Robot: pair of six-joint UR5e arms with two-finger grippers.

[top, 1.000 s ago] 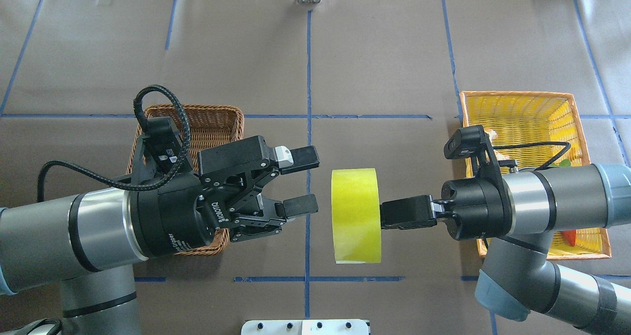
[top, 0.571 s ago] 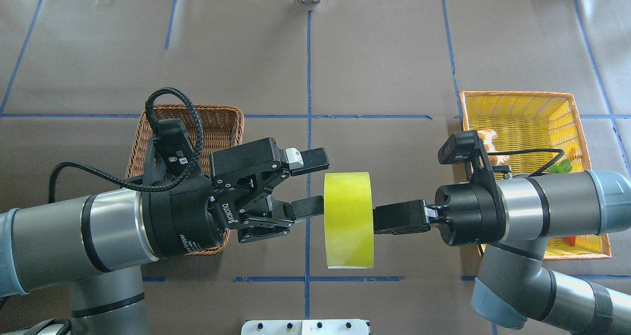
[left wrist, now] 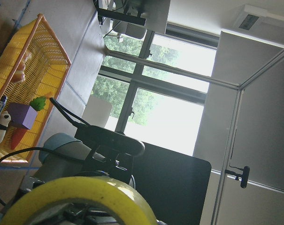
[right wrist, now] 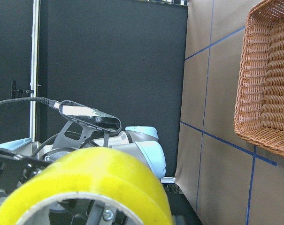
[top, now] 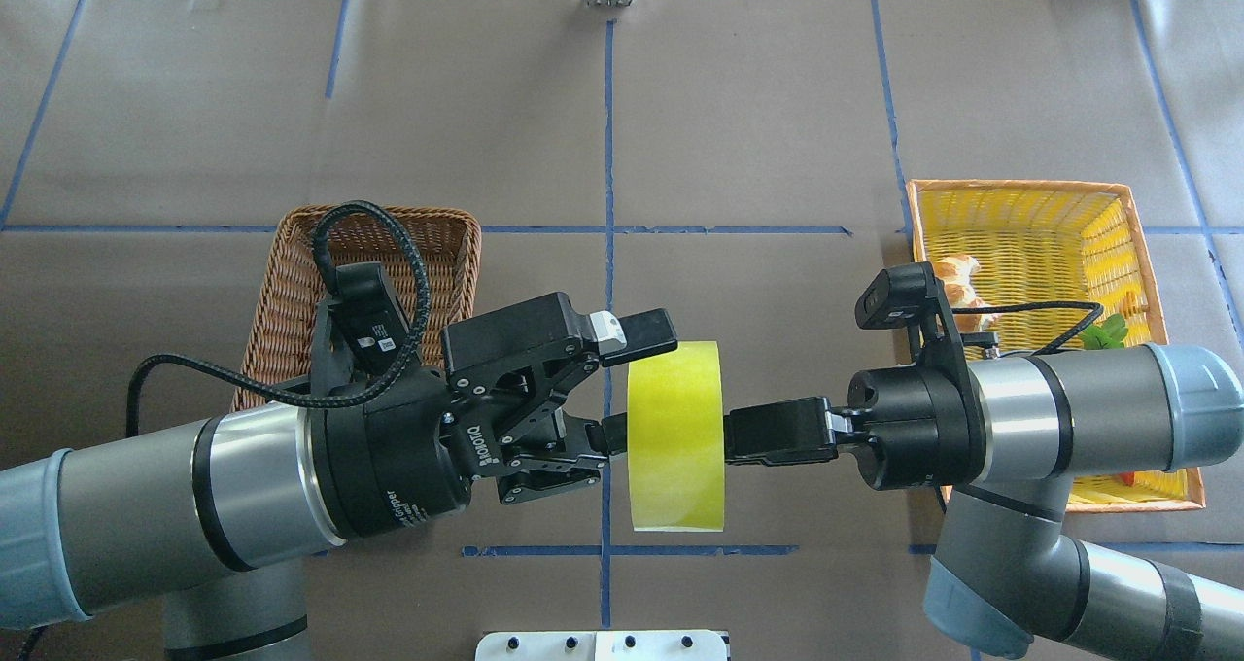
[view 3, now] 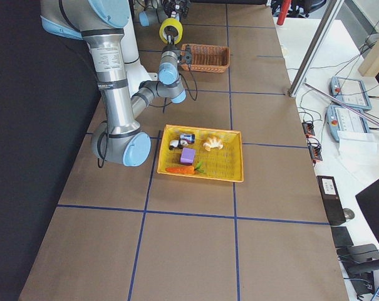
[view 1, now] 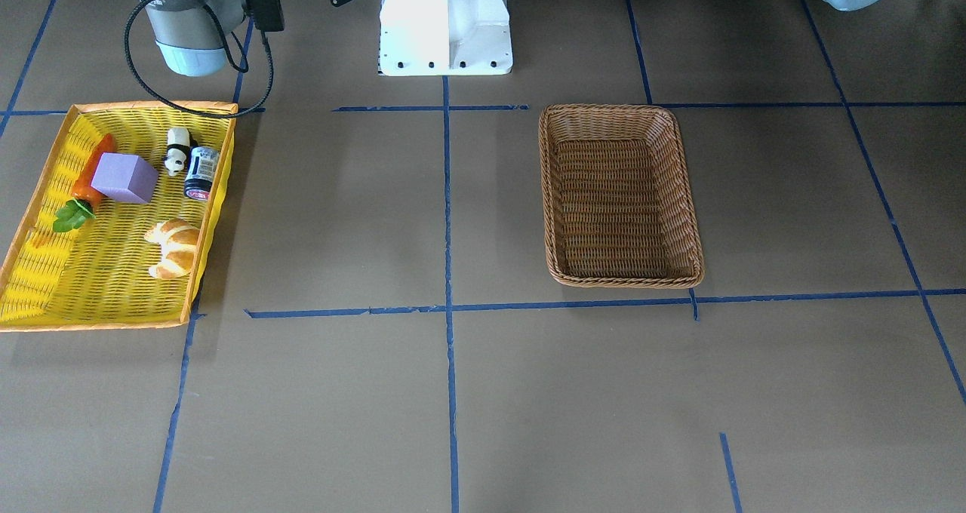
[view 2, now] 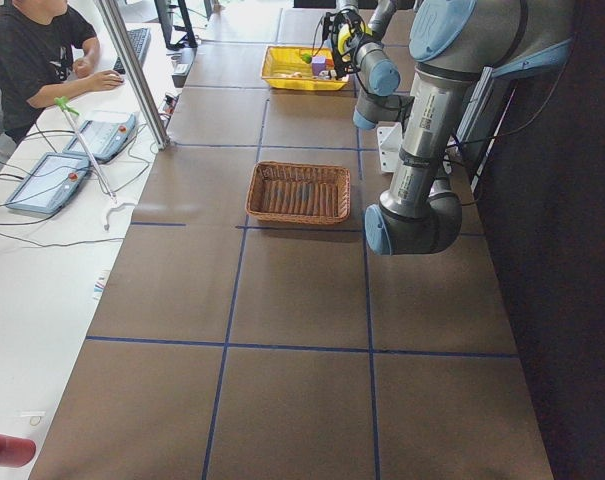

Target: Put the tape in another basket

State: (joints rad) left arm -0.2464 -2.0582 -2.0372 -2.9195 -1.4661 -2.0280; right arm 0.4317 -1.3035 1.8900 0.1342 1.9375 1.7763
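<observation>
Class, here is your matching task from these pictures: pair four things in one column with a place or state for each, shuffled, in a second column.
Column one:
1 tape
2 wicker basket
3 croissant
4 left claw

Column two:
a lying in the yellow basket
b open
c gripped by the right claw, off the table
d brown, standing on the table

Pairs: 1-c, 2-d, 3-a, 4-b.

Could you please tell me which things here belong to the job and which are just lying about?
Part of the job: tape, held in the right gripper; left gripper, open at its other side; brown wicker basket.

Just lying about: yellow basket, carrot, purple block, toy panda, small can, croissant.
</observation>
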